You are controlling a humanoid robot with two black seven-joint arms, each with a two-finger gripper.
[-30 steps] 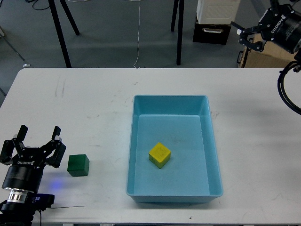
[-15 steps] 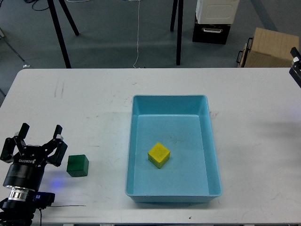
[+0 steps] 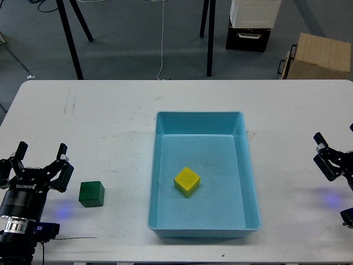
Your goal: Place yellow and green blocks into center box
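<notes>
The yellow block [image 3: 187, 181] lies inside the light blue box [image 3: 198, 115] at the table's centre. The dark green block [image 3: 91, 194] sits on the white table left of the box. My left gripper [image 3: 42, 157] is open and empty, just left of the green block and not touching it. My right gripper [image 3: 336, 144] is at the right edge of the view, right of the box. It is partly cut off, and its fingers [image 3: 322, 143] stand apart and empty.
Beyond the table's far edge, on the floor, stand tripod legs [image 3: 70, 38], a black and white crate [image 3: 251, 25] and a wooden cabinet [image 3: 317, 56]. Bare white table [image 3: 99, 121] lies on both sides of the box.
My right arm has come down from the upper right to low at the right edge of the table. My left gripper has shifted slightly left. The blocks have not moved.
</notes>
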